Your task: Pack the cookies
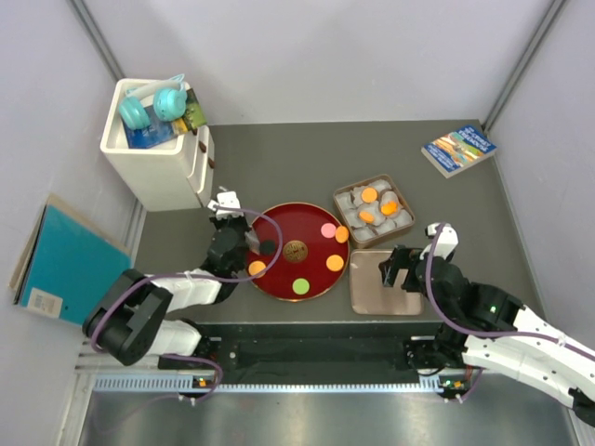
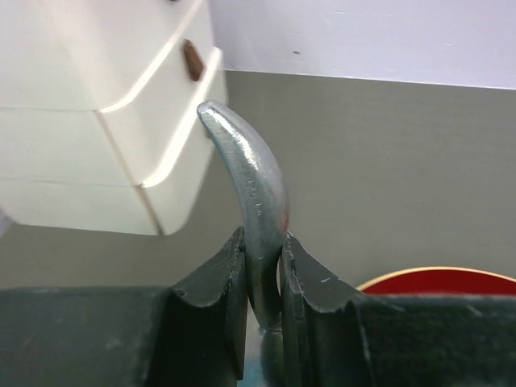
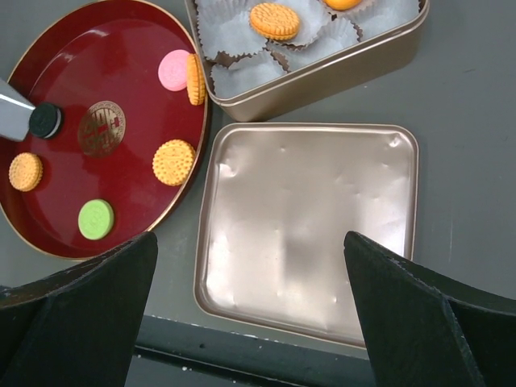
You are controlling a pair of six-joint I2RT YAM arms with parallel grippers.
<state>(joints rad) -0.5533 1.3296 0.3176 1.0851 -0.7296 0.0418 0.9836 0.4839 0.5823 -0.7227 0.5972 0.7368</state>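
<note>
A red plate [image 1: 279, 279] holds one pink cookie [image 1: 328, 229], orange cookies [image 1: 335, 263], a green cookie [image 1: 300, 286] and a dark round cookie [image 1: 268, 247]. My left gripper [image 1: 227, 221] is at the plate's left rim, shut on a metal spatula [image 2: 256, 185]. The spatula's tip [image 3: 12, 113] touches the dark cookie [image 3: 46, 119]. A gold tin [image 1: 344, 197] lined with white paper cups holds three orange cookies [image 1: 369, 195]. My right gripper [image 3: 248, 242] is open and empty above the tin's lid [image 3: 306, 234], which lies beside the plate [image 3: 64, 64].
A white drawer unit [image 1: 158, 172] with blue headphones on top stands at the back left, close behind the left gripper [image 2: 262, 242]. A book [image 1: 457, 150] lies at the back right. A teal folder [image 1: 65, 265] lies off the table's left side.
</note>
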